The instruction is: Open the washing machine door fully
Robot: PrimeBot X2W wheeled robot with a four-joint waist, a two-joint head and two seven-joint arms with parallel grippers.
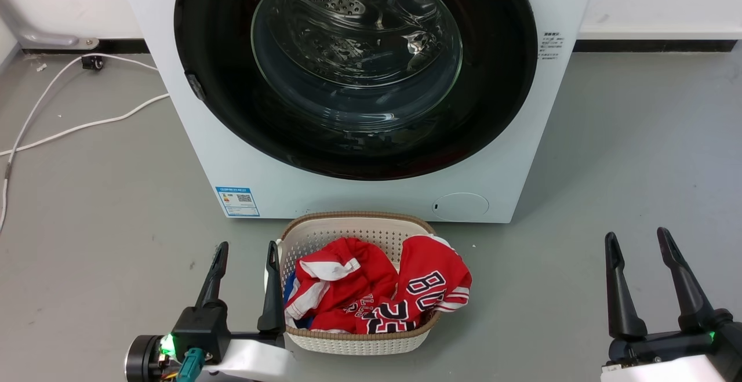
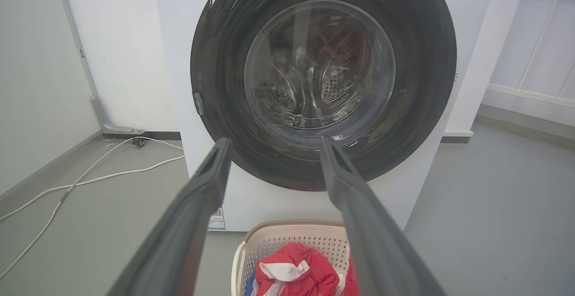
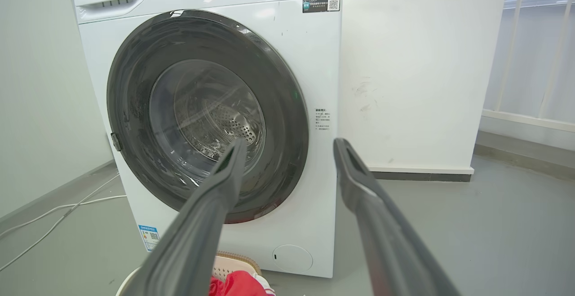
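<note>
Washing machine door (image 1: 356,63): closed, at 12 o'clock. Left tool (image 1: 247,247), right tool (image 1: 636,235): spread, empty. Step: approach. Next: hook 9 o'clock edge tab (image 1: 195,86).

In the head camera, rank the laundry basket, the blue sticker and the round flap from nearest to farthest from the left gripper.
1. Laundry basket, just right of the left gripper.
2. Blue sticker, low on the washer's left.
3. Round flap, low on the washer's right.
</note>
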